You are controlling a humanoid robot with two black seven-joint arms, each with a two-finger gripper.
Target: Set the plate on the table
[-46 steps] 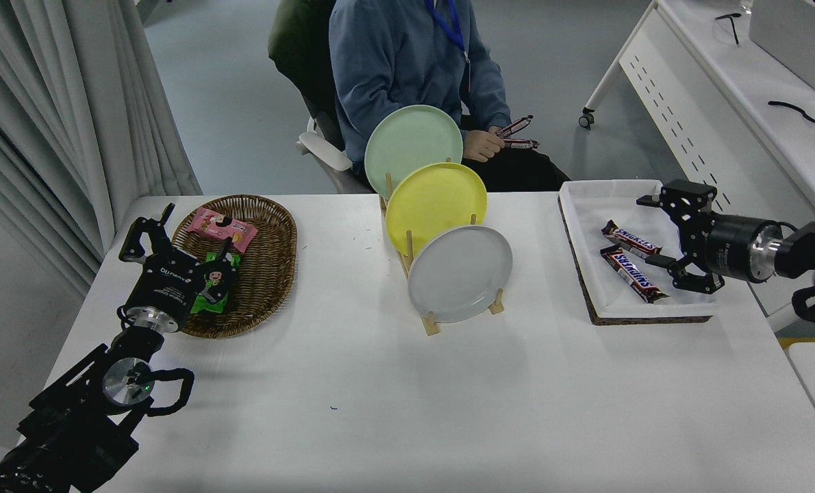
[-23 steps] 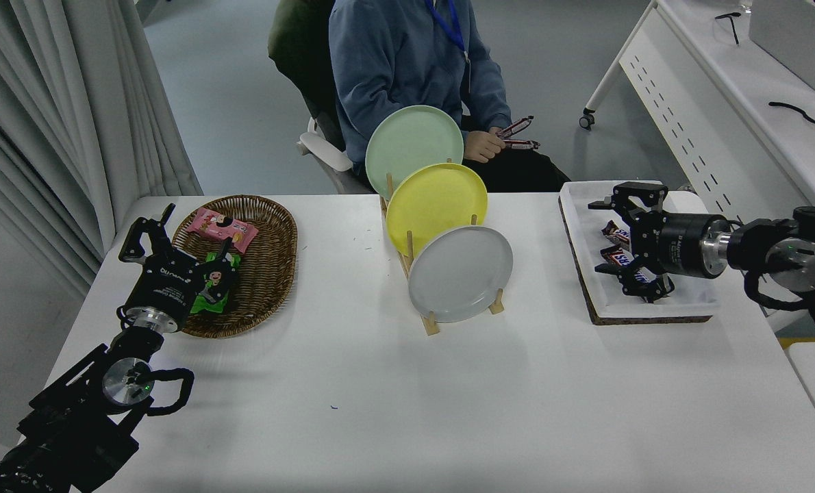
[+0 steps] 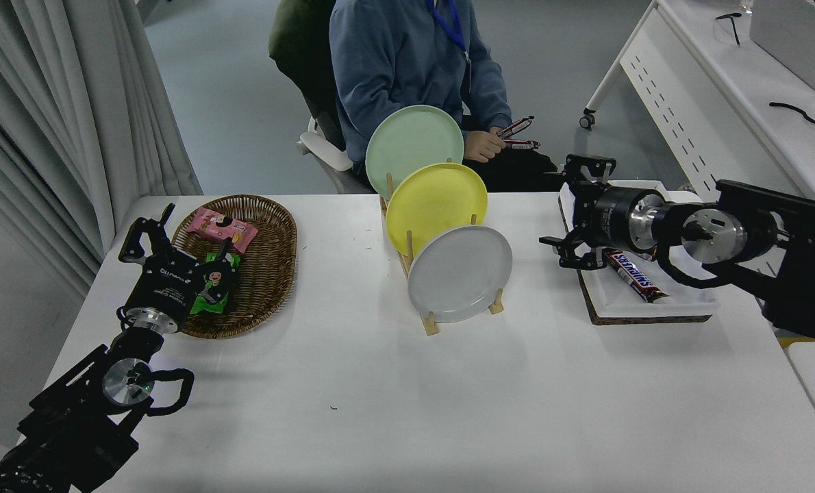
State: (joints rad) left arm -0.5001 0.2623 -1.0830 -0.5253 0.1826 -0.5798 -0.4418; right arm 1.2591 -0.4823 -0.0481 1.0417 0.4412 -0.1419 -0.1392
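Note:
The light-grey plate (image 3: 459,273) stands on edge in the front slot of a wooden rack (image 3: 429,322) at the middle of the white table (image 3: 407,397). Behind it stand a yellow plate (image 3: 435,203) and a pale green plate (image 3: 413,142). My right gripper (image 3: 562,212) is open and empty, pointing left, a short way to the right of the grey plate and above the left edge of the white tray (image 3: 613,294). My left gripper (image 3: 148,229) is parked at the lower left beside the basket, open and empty.
A wicker basket (image 3: 264,267) with snack packets sits at the left. The white tray at the right holds a chocolate bar (image 3: 635,275). A person in a blue top sits at the far side, with a hand (image 3: 481,145) holding snack bars. A white perforated-panel desk (image 3: 688,116) stands at the right.
My right arm has swung left from over the tray toward the plate rack, still open. The plates and the left arm have not moved.

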